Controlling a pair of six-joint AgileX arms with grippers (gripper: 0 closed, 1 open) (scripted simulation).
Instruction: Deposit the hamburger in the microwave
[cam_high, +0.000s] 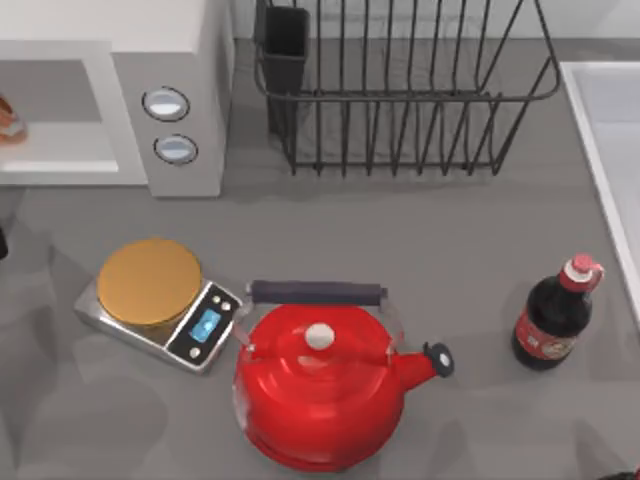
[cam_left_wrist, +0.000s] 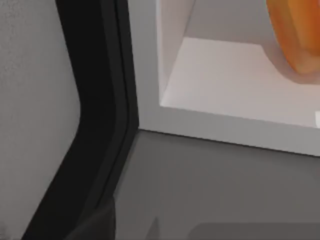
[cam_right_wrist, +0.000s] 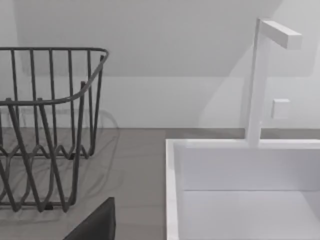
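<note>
- The hamburger (cam_high: 8, 118) sits inside the microwave (cam_high: 170, 60) cavity at the surface's ten o'clock corner, resting on the light cavity floor; in the left wrist view its orange bun (cam_left_wrist: 295, 35) lies deep in the opening, past the white front lip
- We judge the deposit as good as done, so the step in hand is clearing our left arm away from the cavity
- To do that well, we would draw the left pincer straight back out of the opening, level with the cavity floor, so nothing nudges the hamburger or catches the dark door (cam_left_wrist: 95, 115) edge standing just beside the frame
- Whether the left pincer is apart or together we cannot tell; the same goes for the right pincer, whose arm is parked near the sink (cam_right_wrist: 240, 170) at the surface's right
- The bottle (cam_high: 556, 315) at four o'clock carries a red label, its writing too small to read; the scale (cam_high: 160, 305) shows a lit blue display with no legible figures; the two microwave dials (cam_high: 166, 103) bear no readable marks
</note>
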